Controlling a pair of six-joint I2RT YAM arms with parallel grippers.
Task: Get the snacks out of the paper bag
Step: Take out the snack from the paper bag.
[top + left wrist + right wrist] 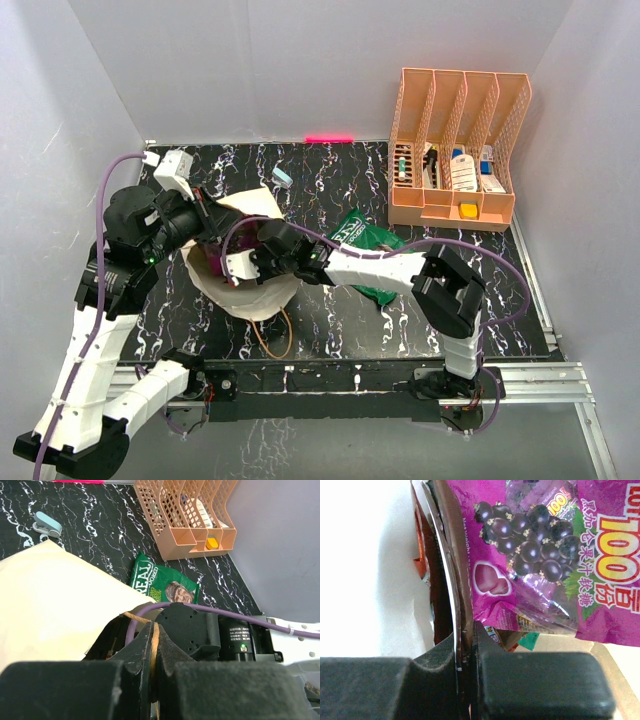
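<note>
The tan paper bag [262, 295] [50, 590] lies on its side at the left of the table, mouth open. My left gripper [213, 224] [154, 635] is shut on one brown cord handle [156, 645] at the bag's rim. My right gripper [238, 266] [462, 640] reaches into the mouth and is shut on the edge of a red-brown packet [456, 580]. Beside it inside the bag lies a purple grape packet [545, 555] [214, 264], with a corner of a teal packet [530, 640] under it. A dark green packet [365, 248] [162, 582] lies on the table to the right of the bag.
An orange divided rack [455, 205] [172, 545] with small bottles and boxes stands at the back right. A tiny light-blue stapler [282, 178] [47, 524] sits behind the bag. The bag's other cord handle [272, 338] loops toward the near edge. Grey walls enclose the table.
</note>
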